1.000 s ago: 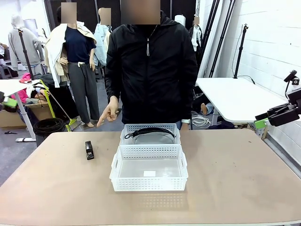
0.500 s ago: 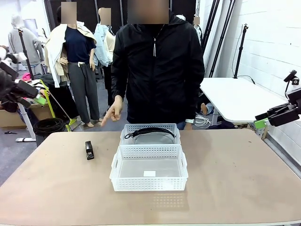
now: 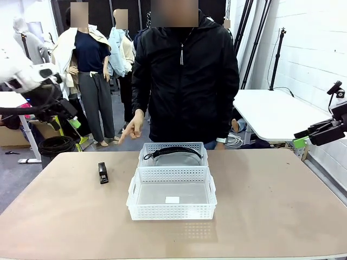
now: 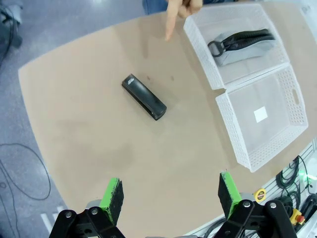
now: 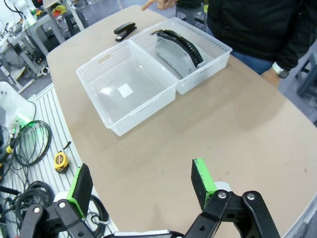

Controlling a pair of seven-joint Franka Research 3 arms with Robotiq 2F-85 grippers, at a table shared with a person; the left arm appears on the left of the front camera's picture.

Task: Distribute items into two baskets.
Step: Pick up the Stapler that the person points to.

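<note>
Change: our left gripper point(image 4: 169, 184), fingers wide, has swung in toward the left edge of the tabletop point(image 3: 54, 216), so we probably fetch the small black oblong stapler point(image 4: 143, 97) near its far-left corner; right gripper point(image 5: 141, 171) idles wide.

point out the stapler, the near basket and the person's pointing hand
stapler point(image 4: 143, 97), left wrist view, middle of its black top
near basket point(image 3: 172, 210), front view, its front lattice wall
hand point(image 3: 134, 124), front view, middle of the hand
</note>
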